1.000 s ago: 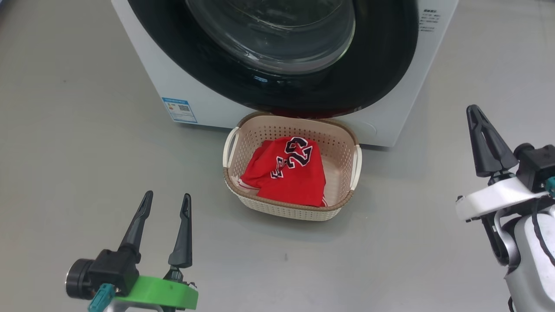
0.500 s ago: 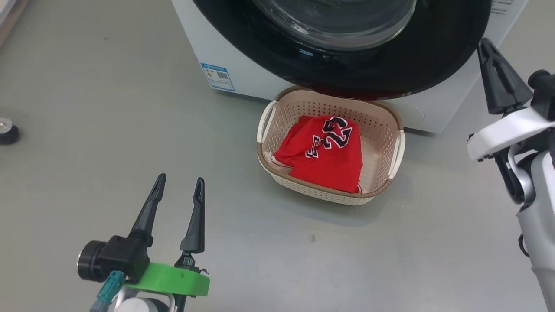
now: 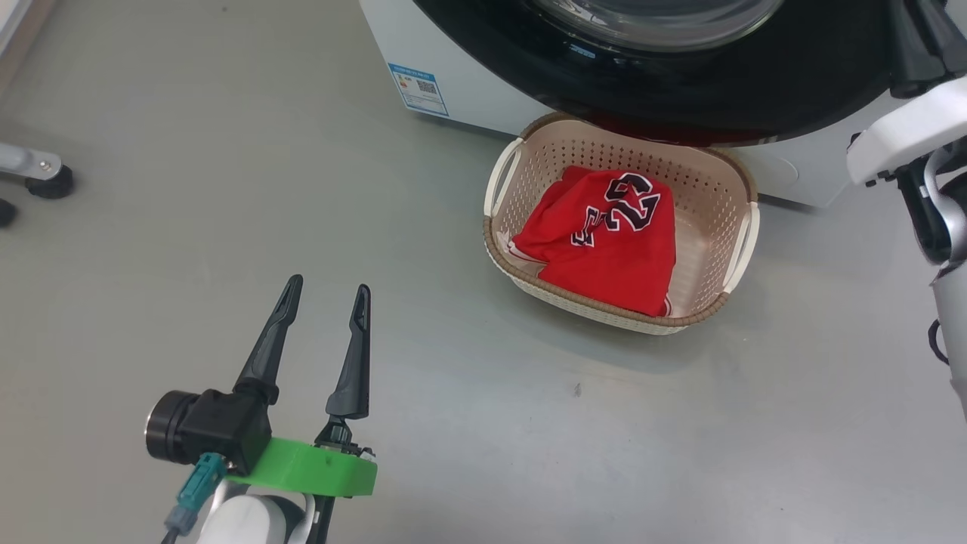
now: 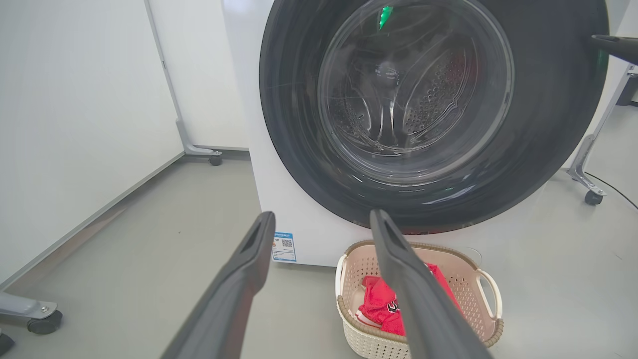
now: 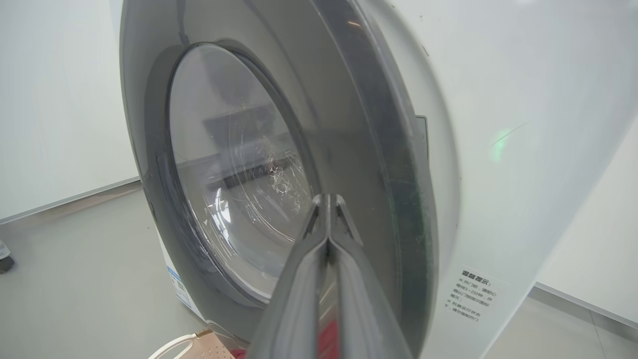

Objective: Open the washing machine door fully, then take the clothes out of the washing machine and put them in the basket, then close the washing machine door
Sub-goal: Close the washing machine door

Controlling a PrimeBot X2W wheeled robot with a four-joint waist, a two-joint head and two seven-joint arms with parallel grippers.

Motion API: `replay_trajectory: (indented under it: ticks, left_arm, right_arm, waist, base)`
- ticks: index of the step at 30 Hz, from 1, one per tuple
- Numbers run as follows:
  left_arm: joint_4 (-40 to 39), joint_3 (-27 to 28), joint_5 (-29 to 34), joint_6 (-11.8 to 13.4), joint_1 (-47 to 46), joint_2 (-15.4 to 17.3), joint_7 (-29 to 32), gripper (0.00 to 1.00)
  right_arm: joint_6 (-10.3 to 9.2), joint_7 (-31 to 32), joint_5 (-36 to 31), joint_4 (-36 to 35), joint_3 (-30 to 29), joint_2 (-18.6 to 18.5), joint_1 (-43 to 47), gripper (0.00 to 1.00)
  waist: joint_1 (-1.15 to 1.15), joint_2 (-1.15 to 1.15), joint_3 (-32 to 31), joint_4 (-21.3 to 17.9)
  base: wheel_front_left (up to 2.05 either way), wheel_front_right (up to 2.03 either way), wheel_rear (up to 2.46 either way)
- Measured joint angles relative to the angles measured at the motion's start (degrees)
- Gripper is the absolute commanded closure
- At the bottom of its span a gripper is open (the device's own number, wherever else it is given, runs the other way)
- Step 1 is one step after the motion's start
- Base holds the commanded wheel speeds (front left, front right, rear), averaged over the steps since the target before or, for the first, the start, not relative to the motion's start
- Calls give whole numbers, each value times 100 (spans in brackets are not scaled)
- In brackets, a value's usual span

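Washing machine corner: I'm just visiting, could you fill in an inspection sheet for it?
Surface: smooth grey floor, few small specks.
Job's things: big white washing machine; its round black-rimmed glass door looks closed; red garment marked 23 lies in the cream perforated plastic basket before it.
Clutter: nothing seen.
Hands: left hand open, empty, above floor; right hand shut, empty, by the door's rim.
Cables: teal plug lead at left wrist; black cable on floor.
Surroundings: white panels on castor feet.

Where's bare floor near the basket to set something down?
Free: grey floor between the left gripper, the blue label and the basket; also in front of the basket. Crowded: the basket's far rim sits tucked under the washing machine door, with the right gripper by that door.
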Motion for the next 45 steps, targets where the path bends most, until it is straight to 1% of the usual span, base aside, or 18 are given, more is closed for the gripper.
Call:
replay_trajectory:
  ticks: [5, 25, 27, 36, 45]
  left_arm:
    - [41, -49, -26, 0, -64, -11, -5, 0]
    - [100, -229, -194, 2, -338, -59, -24, 0]
    - [99, -246, -209, 7, -347, -60, -24, 0]
    - [65, -334, -324, 43, -426, -65, -24, 0]
    - [54, -398, -387, 68, -445, -66, -24, 0]
  right_arm:
    - [44, 42, 2, 215, 3, -71, -310, 100]
    - [69, 58, -4, 953, 5, -390, -1356, 100]
    - [98, 58, -4, 1039, 2, -417, -1423, 100]
    - [94, 41, 35, 1396, -199, -436, -1692, 100]
    - [99, -100, 89, 1702, -210, -414, -1770, 100]
  waist:
    - [0, 0, 131, 82]
    - [0, 0, 535, 333]
    - [0, 0, 543, 346]
    - [0, 0, 558, 400]
    - [0, 0, 526, 438]
  base:
    - [0, 0, 0]
    - [0, 0, 0]
    - [0, 0, 0]
    - [0, 0, 0]
    - [0, 0, 0]
